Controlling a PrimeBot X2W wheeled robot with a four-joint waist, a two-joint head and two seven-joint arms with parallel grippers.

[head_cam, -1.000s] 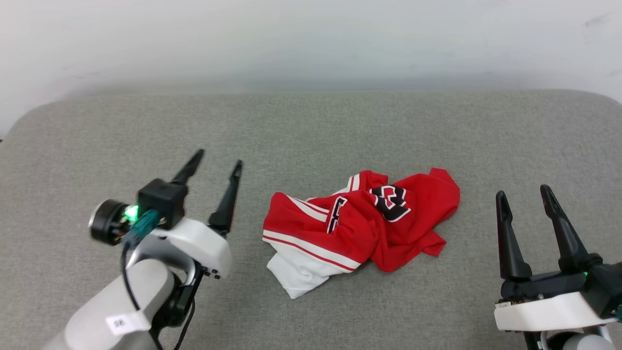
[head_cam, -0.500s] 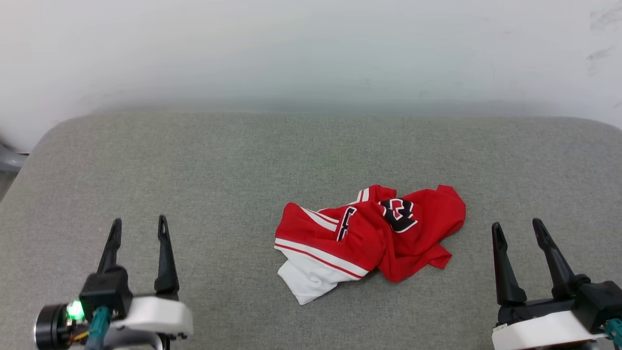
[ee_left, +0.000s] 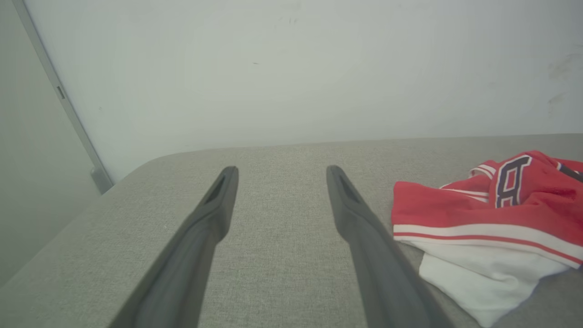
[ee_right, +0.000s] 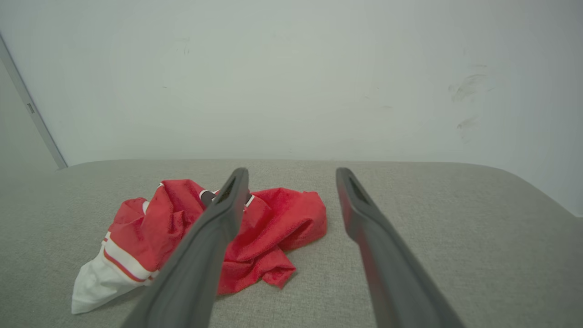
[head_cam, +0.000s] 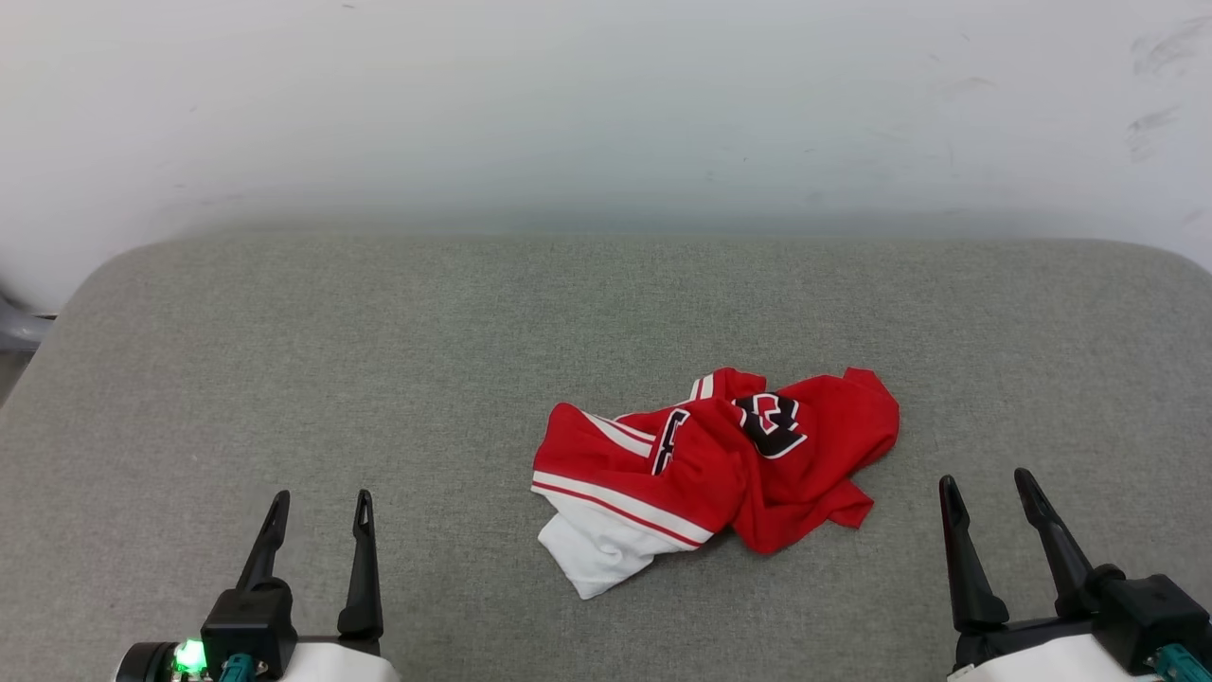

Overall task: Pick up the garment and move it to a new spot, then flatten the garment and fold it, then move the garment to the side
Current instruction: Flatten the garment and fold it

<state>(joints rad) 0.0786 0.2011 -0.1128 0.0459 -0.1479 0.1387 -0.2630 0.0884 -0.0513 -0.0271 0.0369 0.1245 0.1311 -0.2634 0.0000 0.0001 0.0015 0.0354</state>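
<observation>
We see our shirt [head_cam: 720, 474] lying crumpled in a heap on the grey cushion [head_cam: 379, 360], a little toward 3 o'clock from the cushion's middle in the head view, with neither tool touching it. Its white sleeve pokes out at the heap's 7 o'clock end, edged by red and white stripes, and part of the black print shows on the red cloth toward 1 o'clock. Our left gripper [head_cam: 322, 495] sits at 7 o'clock in that view, well apart from the shirt, its two dark fingers pointing to 12 o'clock with a wide gap between them and nothing in the gap. Our right gripper [head_cam: 985, 478] sits at 5 o'clock, nearer the shirt but clear of it, spread just as wide and holding nothing. From the left wrist we find the shirt at 3 o'clock of the fingers, on the cushion; from the right wrist it lies toward 9 o'clock, partly hidden behind one finger. A pale wall [head_cam: 606, 114] rises beyond the cushion at 12 o'clock
</observation>
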